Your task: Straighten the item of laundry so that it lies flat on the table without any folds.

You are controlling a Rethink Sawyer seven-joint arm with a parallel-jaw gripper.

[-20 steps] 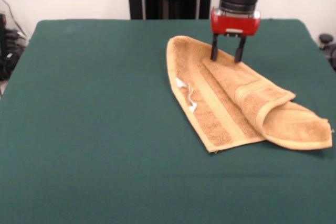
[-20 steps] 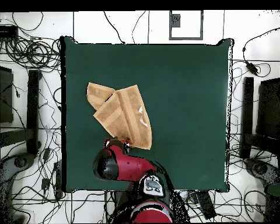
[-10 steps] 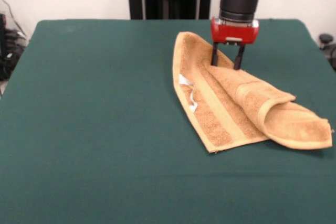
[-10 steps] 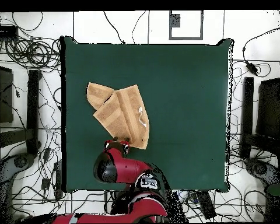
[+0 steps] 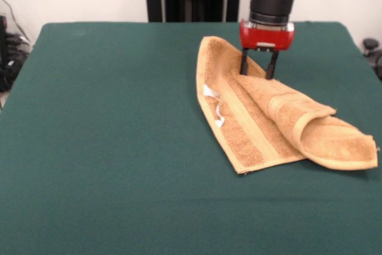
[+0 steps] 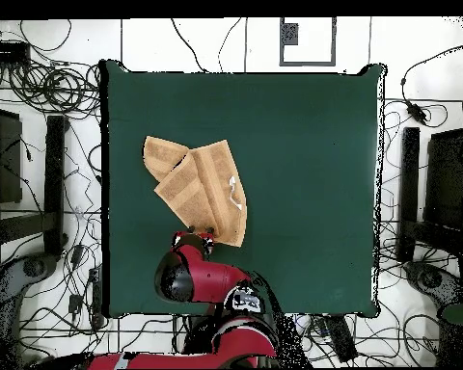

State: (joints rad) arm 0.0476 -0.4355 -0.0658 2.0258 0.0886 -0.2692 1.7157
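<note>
Your gripper (image 5: pixel 257 71) stands with its two fingers parted, tips planted on the far edge of the towel (image 5: pixel 274 117) (gripping nothing); the towel lies folded over itself on the table's (image 5: pixel 107 147) right half.

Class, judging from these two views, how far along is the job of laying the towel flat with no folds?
Done: nothing yet; the tan terry hand towel lies folded over itself on the dark green felt table, one end doubled into a loop. In hand: the red and black gripper stands at the towel's far corner, its fingers apart, astride the edge. Left: opening every fold and spreading the towel flat.
</note>
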